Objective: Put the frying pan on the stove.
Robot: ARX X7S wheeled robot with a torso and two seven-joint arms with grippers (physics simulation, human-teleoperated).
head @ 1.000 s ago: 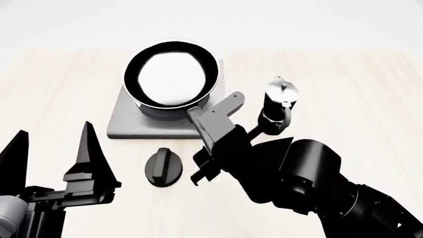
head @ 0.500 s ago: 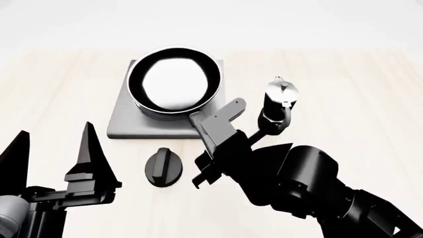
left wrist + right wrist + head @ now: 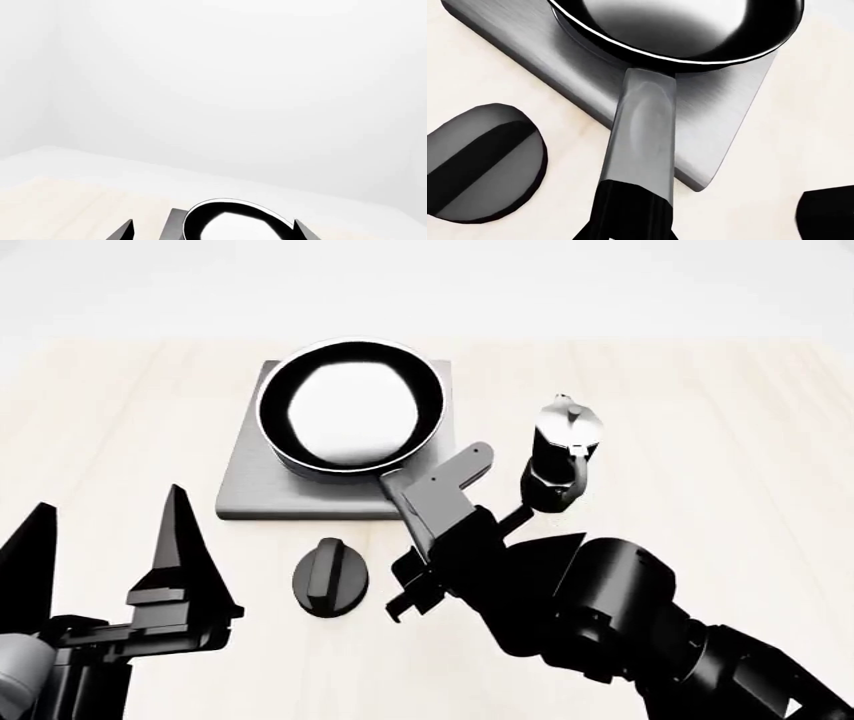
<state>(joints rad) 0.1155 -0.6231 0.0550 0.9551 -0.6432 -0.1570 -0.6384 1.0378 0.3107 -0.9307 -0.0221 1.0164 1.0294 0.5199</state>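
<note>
I see a pale wooden tabletop [image 3: 747, 440] filling my view, its boards faintly grained, with a plain white wall [image 3: 233, 75] behind, evenly lit.

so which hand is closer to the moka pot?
Right. The right hand is just left of the moka pot; the left hand hangs far across the table.
</note>
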